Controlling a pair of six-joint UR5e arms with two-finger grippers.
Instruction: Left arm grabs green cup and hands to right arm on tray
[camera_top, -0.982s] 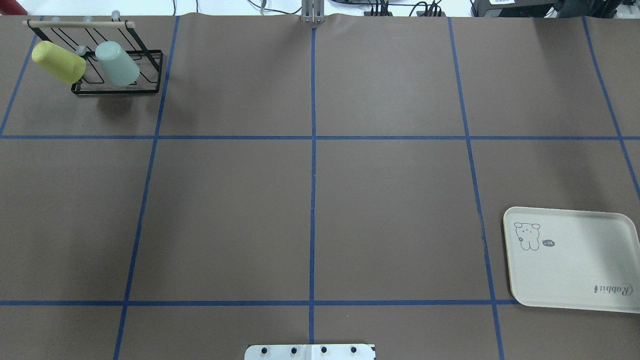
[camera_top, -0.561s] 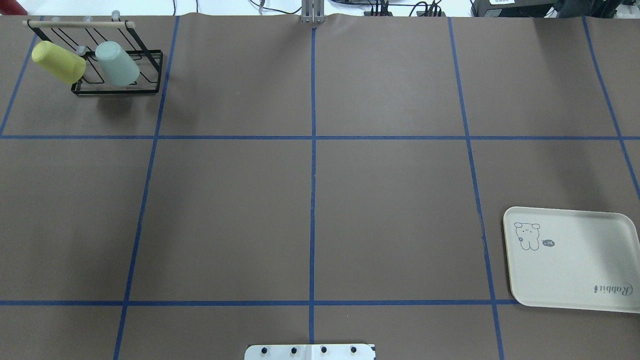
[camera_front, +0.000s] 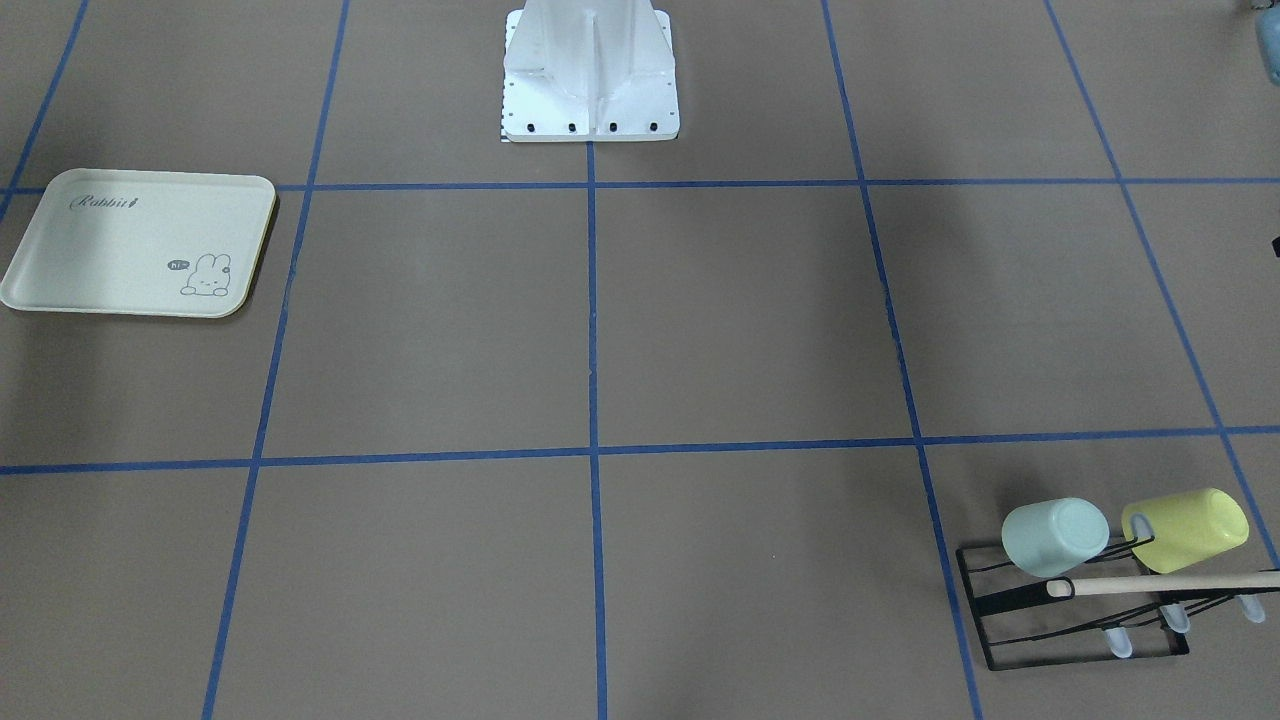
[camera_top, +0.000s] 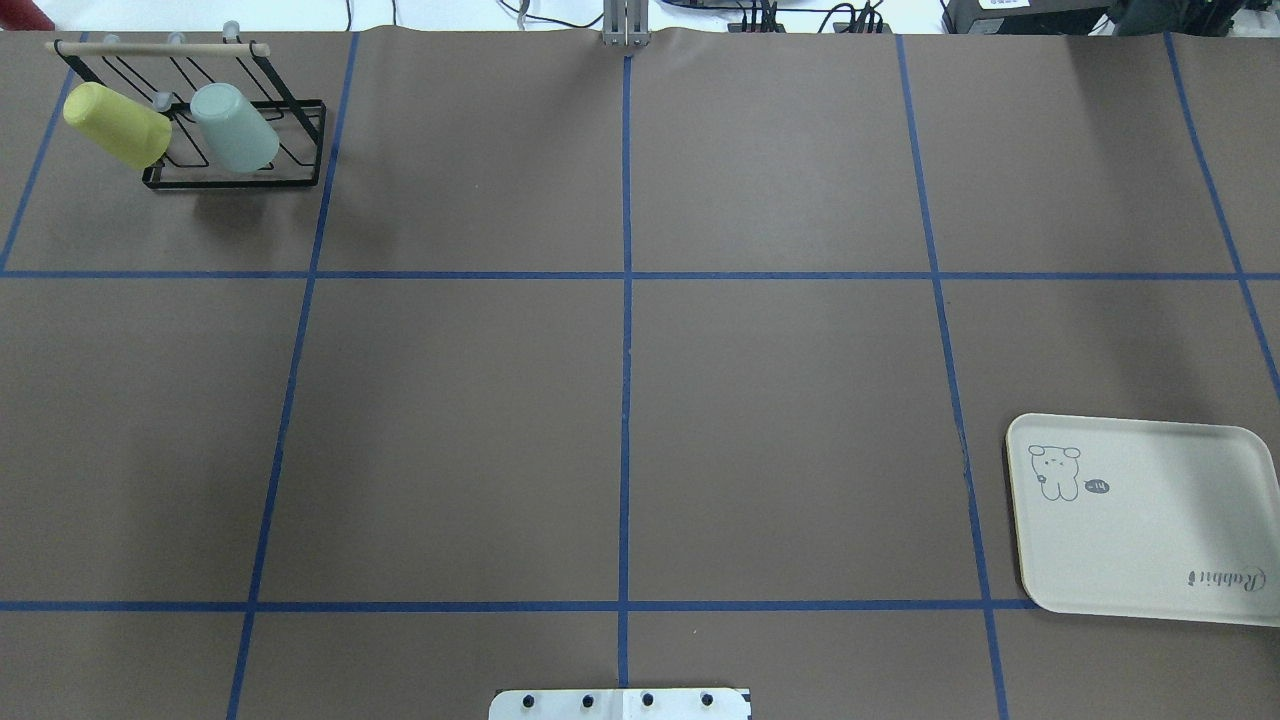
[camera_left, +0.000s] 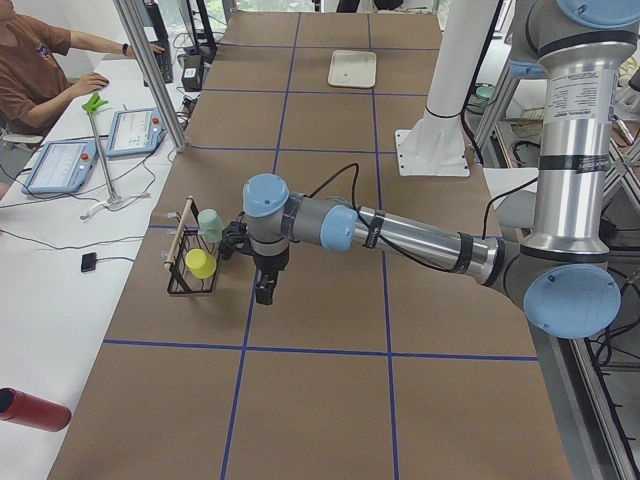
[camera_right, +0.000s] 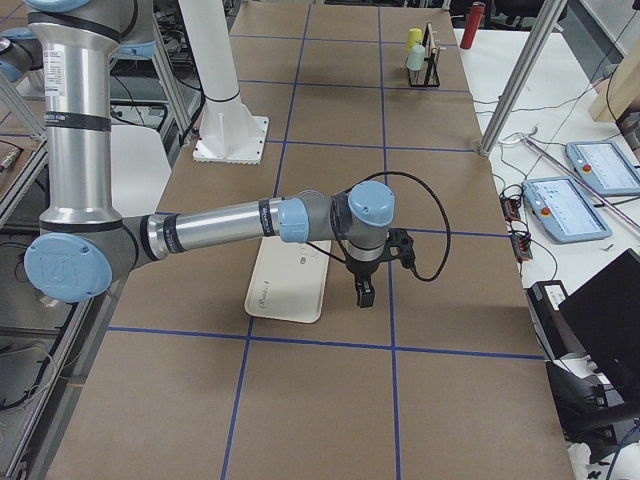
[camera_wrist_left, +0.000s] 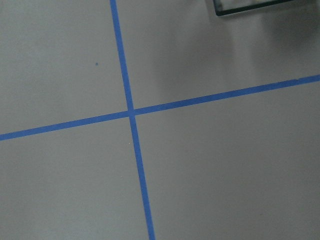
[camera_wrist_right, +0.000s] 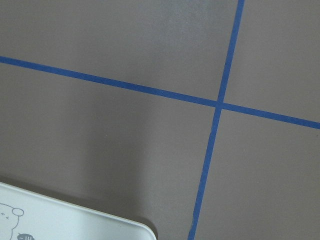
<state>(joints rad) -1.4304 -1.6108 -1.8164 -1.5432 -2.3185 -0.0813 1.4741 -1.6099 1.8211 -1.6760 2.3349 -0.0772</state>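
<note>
The green cup (camera_top: 235, 127) lies tilted on a black wire rack (camera_top: 235, 180) at the table's far left corner; it also shows in the front view (camera_front: 1055, 537) and the left side view (camera_left: 210, 222). The tray (camera_top: 1140, 520) lies flat at the near right; it also shows in the front view (camera_front: 130, 245), and its corner shows in the right wrist view (camera_wrist_right: 75, 220). My left gripper (camera_left: 264, 292) hangs over the table beside the rack. My right gripper (camera_right: 362, 293) hangs beside the tray (camera_right: 290, 280). I cannot tell whether either is open or shut.
A brighter yellow-green cup (camera_top: 117, 125) sits on the same rack next to the green cup. The rack has a wooden top bar (camera_front: 1160, 583). The robot's white base (camera_front: 590, 70) stands at the table's near edge. Blue tape lines grid the brown table.
</note>
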